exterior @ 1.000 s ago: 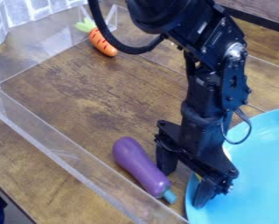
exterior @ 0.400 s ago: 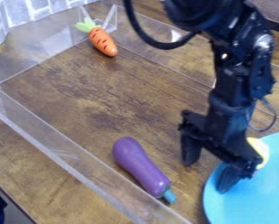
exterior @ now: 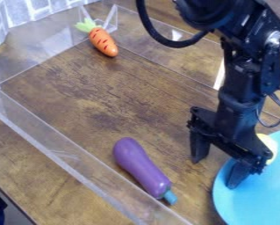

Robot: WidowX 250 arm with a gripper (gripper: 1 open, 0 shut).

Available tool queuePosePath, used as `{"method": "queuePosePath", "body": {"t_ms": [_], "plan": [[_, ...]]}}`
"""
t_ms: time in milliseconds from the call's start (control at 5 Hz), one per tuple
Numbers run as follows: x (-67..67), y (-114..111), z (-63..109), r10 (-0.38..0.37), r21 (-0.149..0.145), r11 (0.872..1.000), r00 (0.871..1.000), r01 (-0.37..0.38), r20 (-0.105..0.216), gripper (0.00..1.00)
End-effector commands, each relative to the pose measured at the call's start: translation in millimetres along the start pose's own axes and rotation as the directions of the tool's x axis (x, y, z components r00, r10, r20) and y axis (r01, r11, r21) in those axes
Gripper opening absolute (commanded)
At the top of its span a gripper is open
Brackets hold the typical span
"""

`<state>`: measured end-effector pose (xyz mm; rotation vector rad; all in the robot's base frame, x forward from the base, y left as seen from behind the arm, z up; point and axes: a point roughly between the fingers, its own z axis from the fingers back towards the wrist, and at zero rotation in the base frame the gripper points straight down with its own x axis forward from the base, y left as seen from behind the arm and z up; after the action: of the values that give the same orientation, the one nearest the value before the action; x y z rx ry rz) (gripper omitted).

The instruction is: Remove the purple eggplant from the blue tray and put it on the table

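Note:
The purple eggplant (exterior: 142,165) lies on the dark wood table (exterior: 95,105) near the front, its teal stem end pointing to the lower right. It rests just left of the blue tray (exterior: 265,200), off its rim. My gripper (exterior: 226,165) hangs straight down to the right of the eggplant, over the tray's left edge. Its black fingers (exterior: 203,145) stand apart with nothing between them. Much of the tray runs out of the picture at the lower right.
An orange carrot (exterior: 101,39) with a green top lies at the back left. Clear acrylic walls (exterior: 42,132) edge the table along the left and front. The black arm (exterior: 247,61) rises over the right side.
The arm has shifted to the right, away from the eggplant, and its gripper stays open. The eggplant has not moved.

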<state>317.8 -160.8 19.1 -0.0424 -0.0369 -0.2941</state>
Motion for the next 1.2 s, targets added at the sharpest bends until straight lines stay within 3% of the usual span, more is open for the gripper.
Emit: {"method": "queuePosePath", "body": {"t_ms": [0, 400, 600, 1000], "plan": [[-0.7, -13.3, -0.2, -0.038, -0.007, 0.999, 0.999, 0.038, 0.001, 1.00], [14.9, -20.2, -1.8, -0.149, -0.011, 0.989, 0.989, 0.149, -0.001, 1.00], [17.6, -14.2, -2.2, -0.099, -0.003, 0.995, 0.995, 0.099, 0.003, 1.00], [6.9, -11.6, 7.0, -0.036, 0.014, 0.999, 0.999, 0.036, 0.010, 1.00]]}}
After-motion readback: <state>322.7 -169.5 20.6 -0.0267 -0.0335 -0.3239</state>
